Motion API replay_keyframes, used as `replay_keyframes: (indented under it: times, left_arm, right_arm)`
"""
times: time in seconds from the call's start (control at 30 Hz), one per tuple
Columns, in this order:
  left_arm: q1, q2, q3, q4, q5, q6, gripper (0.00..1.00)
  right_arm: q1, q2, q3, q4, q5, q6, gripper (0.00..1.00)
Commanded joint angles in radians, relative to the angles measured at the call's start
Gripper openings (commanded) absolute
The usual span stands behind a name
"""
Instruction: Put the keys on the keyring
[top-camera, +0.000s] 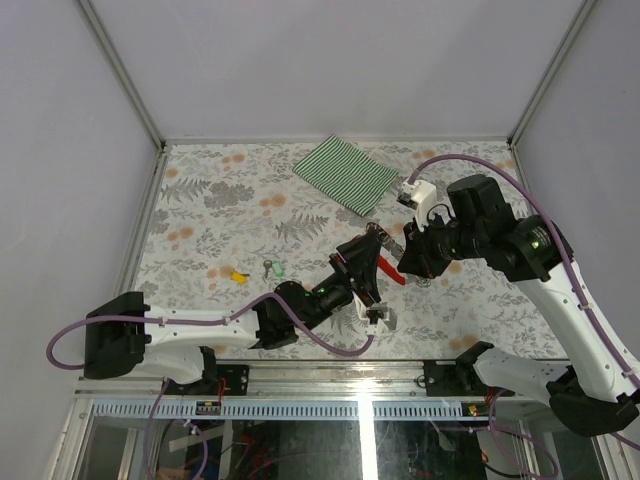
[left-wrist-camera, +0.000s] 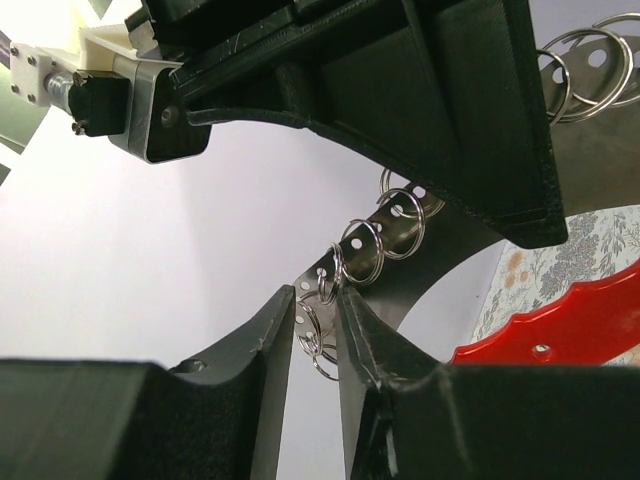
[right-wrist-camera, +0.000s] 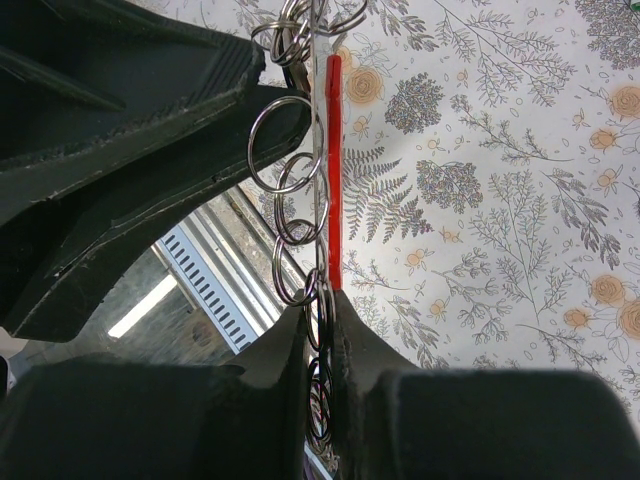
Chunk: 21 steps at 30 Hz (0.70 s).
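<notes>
Grey walls close in a table (top-camera: 200, 200) covered with a flowered cloth. Just in front of the arms, near the table's middle, the keyring (top-camera: 392, 271) is held up off that cloth between the two grippers. Its red strap (right-wrist-camera: 334, 170) runs alongside a thin metal strip hung with a row of silver rings (right-wrist-camera: 277, 150).

The right gripper (right-wrist-camera: 320, 305) has its fingers pressed together on the lower end of that ringed strip, with only the metal between them. The left gripper (left-wrist-camera: 315, 295) comes in from the other side. Its fingers (left-wrist-camera: 270, 350) stand on either side of the strip's other end with only a narrow gap left. From here I cannot tell whether they actually pinch it. In the left wrist view the red strap shows off to the right, beside a bit of flowered cloth.

Further out to the left, the green key (top-camera: 275, 268) and a yellow key (top-camera: 238, 275) lie near each other on the table, well apart from both grippers. A green striped cloth (top-camera: 345, 172) lies flat toward the back.
</notes>
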Motion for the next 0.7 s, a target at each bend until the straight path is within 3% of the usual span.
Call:
replay_keyframes:
  times: [0.0,0.67]
  left_arm:
    - [-0.005,-0.002,0.029,0.077,-0.003,0.011,0.23]
    - [-0.004,0.019,0.044,0.064,0.0,0.021,0.14]
  right_arm:
    - [0.002,-0.029,0.041,0.016,-0.02,0.011,0.05]
    - [0.001,-0.031,0.031,0.021,-0.025,0.011,0.05]
